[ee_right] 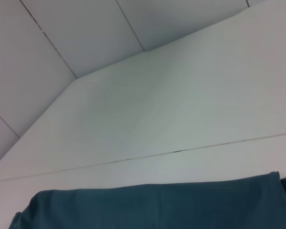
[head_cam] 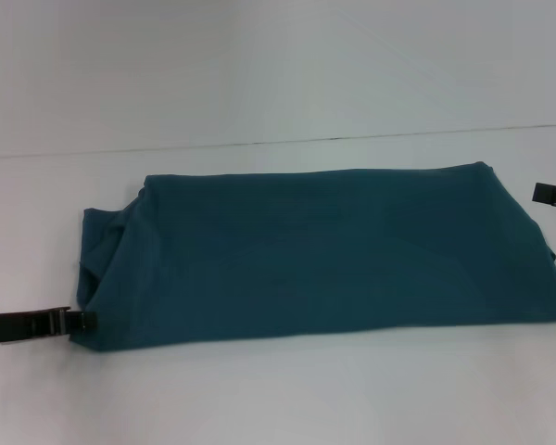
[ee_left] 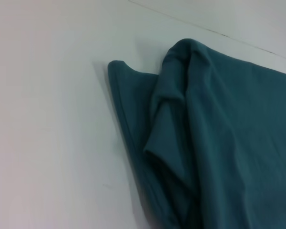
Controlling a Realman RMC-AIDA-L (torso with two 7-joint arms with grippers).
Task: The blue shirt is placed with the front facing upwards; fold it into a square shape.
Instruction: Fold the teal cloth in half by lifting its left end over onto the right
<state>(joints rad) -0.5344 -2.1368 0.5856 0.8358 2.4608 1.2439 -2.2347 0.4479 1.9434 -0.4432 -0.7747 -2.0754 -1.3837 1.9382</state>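
From the head view, the blue shirt (head_cam: 324, 255) lay as a long folded band across the middle of the worktop (head_cam: 278, 389), plain side up, no print showing. My left pincer (head_cam: 82, 321) sat low at the shirt's left near corner, tip right against the bunched cloth; I couldn't tell whether it was clamped on fabric or just touching. The right pincer (head_cam: 553, 194) only peeked in just beyond the shirt's right far corner, and I couldn't tell its state either. I judged the cloth soft, light and floppy, likely to sag and drag unless taken by a doubled edge or corner. The right end looked flat but slanted; the left end was rumpled.

From the left wrist view, the blue shirt (ee_left: 219, 138) showed that rumple close up: a hemmed flap poking out past the shirt's end, with layered folds heaped over it. I reckoned the hem was the firmest place to pinch. Bare worktop (ee_left: 47, 124) ran beside that end, good room for a sweep.

From the right wrist view, the blue shirt (ee_right: 152, 207) showed a straight far edge, with bare worktop (ee_right: 181, 124) beyond it up to a seam line.
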